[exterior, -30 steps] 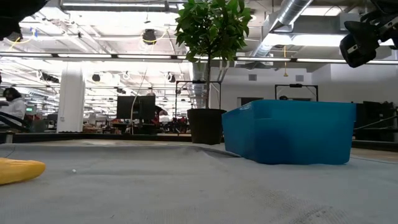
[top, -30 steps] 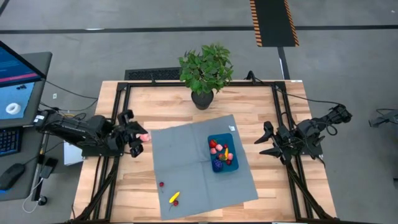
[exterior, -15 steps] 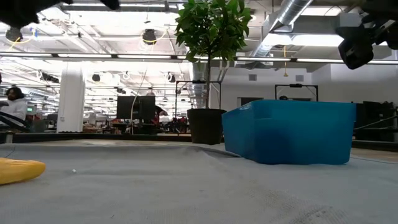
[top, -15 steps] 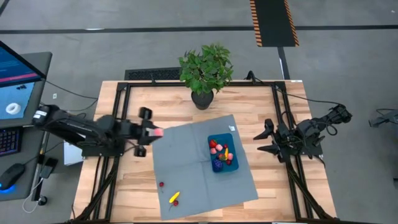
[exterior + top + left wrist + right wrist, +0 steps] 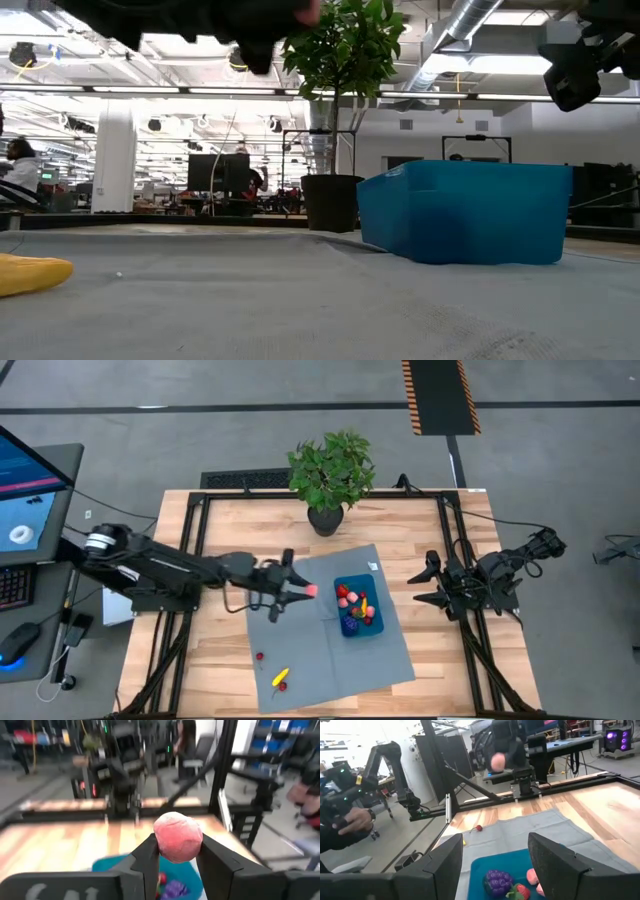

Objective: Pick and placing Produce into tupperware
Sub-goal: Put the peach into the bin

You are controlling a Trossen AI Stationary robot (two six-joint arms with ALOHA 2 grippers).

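Observation:
My left gripper [image 5: 303,590] reaches over the grey mat [image 5: 300,650], just left of the blue tupperware [image 5: 358,606], and is shut on a pink round piece of produce [image 5: 177,836]. The tupperware holds several small fruits, among them a purple cluster [image 5: 497,882]. A yellow piece [image 5: 281,677] and two small red ones [image 5: 260,656] lie on the mat near the front edge. My right gripper [image 5: 425,586] waits open at the table's right side, touching nothing. My left gripper pinches the pink fruit's two opposite sides [image 5: 160,845] between its two fingers [image 5: 148,856], at their free ends. The fingers lie level and come from the table's left. The fruit is lifted clear, above the mat.
A potted green plant [image 5: 330,475] stands at the table's far edge, behind the mat. The mat's left and near parts lie bare around the loose fruits. A person's hand [image 5: 347,820] shows beyond the table in the right wrist view.
My left gripper has travelled from the table's left edge toward the right, out over the mat up to the tupperware, rolling about its own axis on the way. It has stayed shut on the pink fruit, which has gone along clear of the table.

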